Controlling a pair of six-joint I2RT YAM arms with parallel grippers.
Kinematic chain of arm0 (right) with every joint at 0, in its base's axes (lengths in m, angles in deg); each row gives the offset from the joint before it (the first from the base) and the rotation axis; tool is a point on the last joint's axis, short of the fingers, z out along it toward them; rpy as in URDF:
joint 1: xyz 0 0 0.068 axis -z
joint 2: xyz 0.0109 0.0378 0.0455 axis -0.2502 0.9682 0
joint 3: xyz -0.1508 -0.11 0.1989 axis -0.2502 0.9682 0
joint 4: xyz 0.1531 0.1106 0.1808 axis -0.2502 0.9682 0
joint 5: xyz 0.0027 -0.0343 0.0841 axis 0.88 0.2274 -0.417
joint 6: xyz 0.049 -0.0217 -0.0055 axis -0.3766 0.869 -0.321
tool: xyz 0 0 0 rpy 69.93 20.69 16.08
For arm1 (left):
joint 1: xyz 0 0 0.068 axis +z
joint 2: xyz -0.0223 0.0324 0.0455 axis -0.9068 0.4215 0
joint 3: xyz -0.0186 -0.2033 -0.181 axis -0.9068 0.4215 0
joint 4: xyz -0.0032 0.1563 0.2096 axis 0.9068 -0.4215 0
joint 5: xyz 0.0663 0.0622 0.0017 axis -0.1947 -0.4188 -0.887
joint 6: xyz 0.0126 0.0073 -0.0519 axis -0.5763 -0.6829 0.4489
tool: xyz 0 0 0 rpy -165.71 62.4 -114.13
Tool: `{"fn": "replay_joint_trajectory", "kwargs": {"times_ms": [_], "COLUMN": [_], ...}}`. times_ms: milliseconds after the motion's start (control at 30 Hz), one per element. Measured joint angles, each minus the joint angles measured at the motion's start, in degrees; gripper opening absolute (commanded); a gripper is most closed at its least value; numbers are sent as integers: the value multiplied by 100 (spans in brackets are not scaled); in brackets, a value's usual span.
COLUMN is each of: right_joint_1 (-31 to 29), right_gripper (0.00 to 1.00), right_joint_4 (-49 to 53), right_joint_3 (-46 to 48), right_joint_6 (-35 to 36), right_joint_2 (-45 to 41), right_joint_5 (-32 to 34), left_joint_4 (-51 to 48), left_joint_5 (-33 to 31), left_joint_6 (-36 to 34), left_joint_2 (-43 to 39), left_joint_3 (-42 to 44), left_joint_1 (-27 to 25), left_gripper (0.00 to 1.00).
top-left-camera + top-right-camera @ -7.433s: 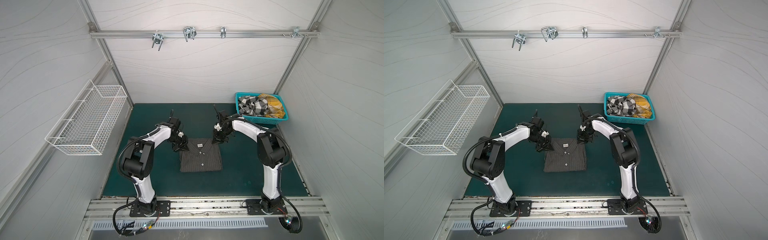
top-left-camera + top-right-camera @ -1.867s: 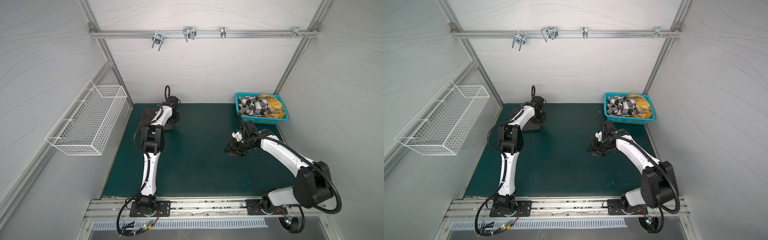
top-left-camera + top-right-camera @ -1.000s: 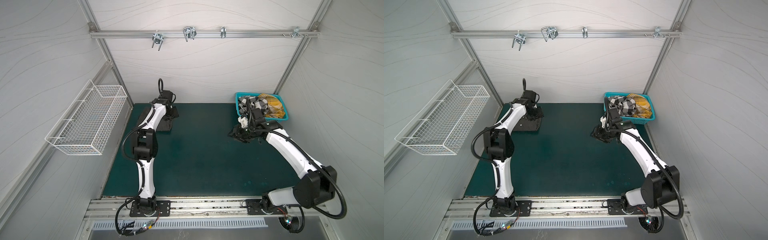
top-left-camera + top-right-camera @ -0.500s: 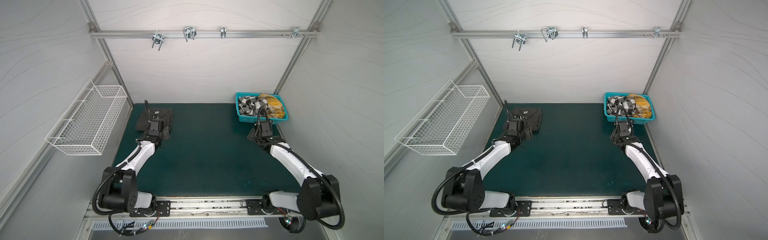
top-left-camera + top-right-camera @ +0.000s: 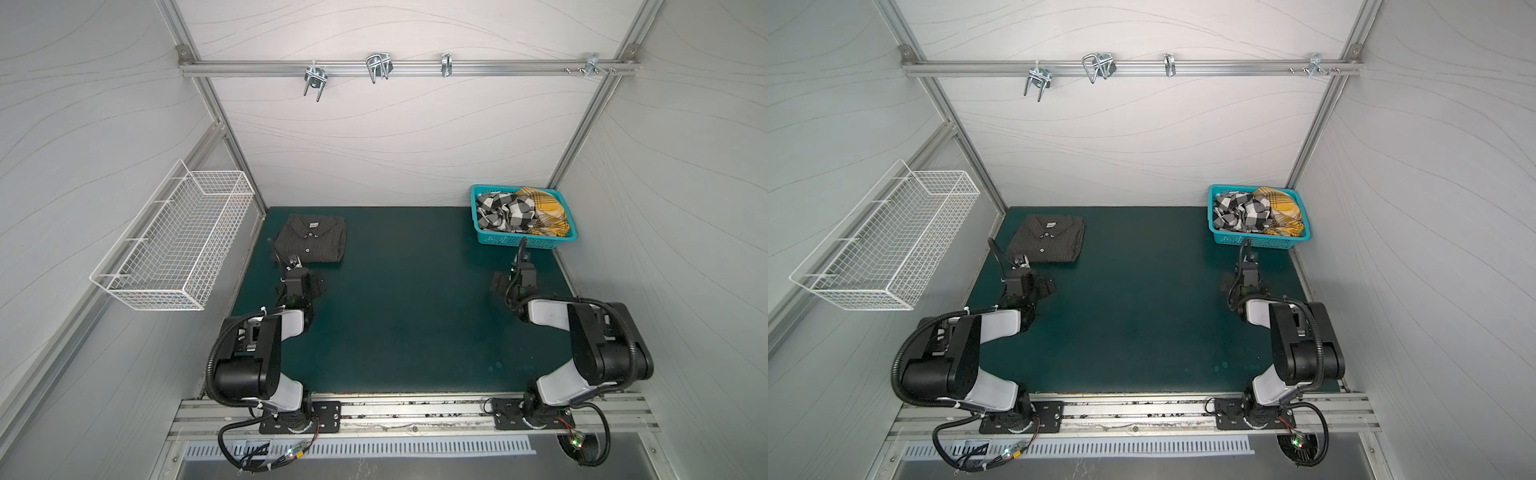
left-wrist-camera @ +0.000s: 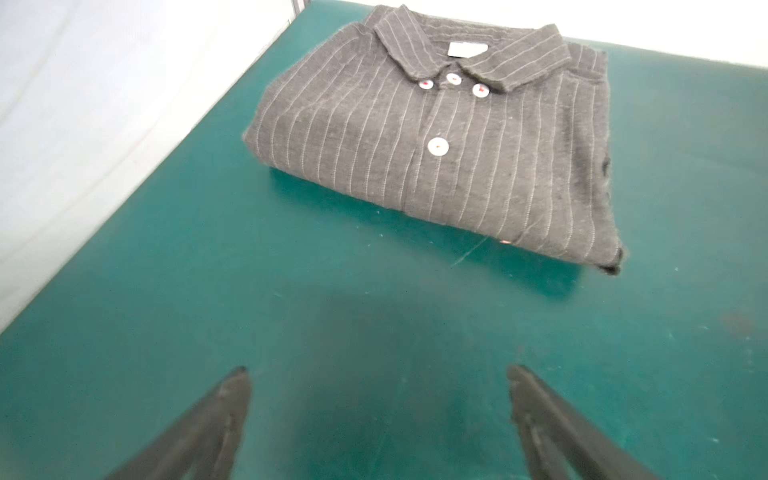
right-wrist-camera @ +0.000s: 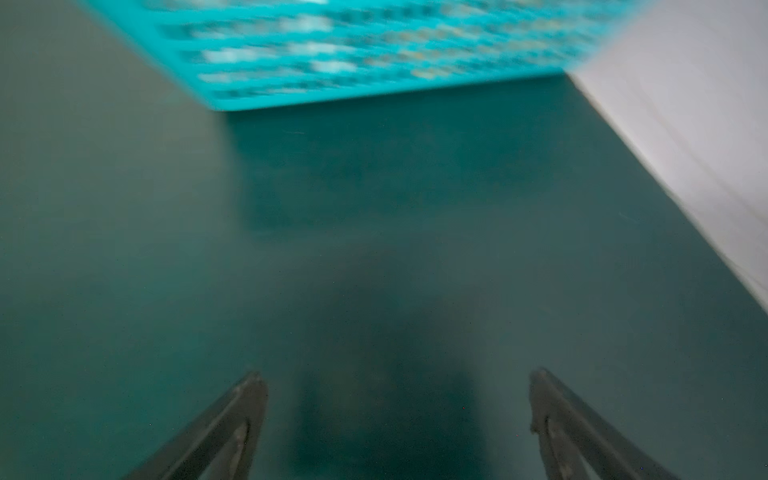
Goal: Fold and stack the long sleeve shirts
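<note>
1 folded shirt [image 5: 309, 243], far-L of mat [image 5: 407, 324]

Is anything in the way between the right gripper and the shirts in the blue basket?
Nothing visible on the mat between the right gripper and the basket. The checked shirt and yellow shirt lie inside, behind the basket's near wall.

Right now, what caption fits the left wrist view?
Open left gripper hovers over the green mat, facing the folded pinstriped shirt.
</note>
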Motion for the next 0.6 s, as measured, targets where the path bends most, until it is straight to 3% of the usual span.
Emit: {"fn": "replay_joint_trajectory", "kwargs": {"times_ms": [67,200,600], "right_joint_1": [149,339,90], "right_gripper": [99,99,99], "right_joint_4": [-717,-1016,-1309], "right_joint_3": [323,415,411], "right_joint_6": [122,302,570], "right_joint_2": [31,120,116], "right_joint_5": [-651,-1084,-1161], "left_joint_4": [138,553,938], "left_joint_5": [184,378,184], "left_joint_6": [-74,-146,-256], "left_joint_2": [120,140,140], "left_joint_3": [63,68,70], "left_joint_1": [-66,-129,-297], "left_gripper": [100,100,100]}}
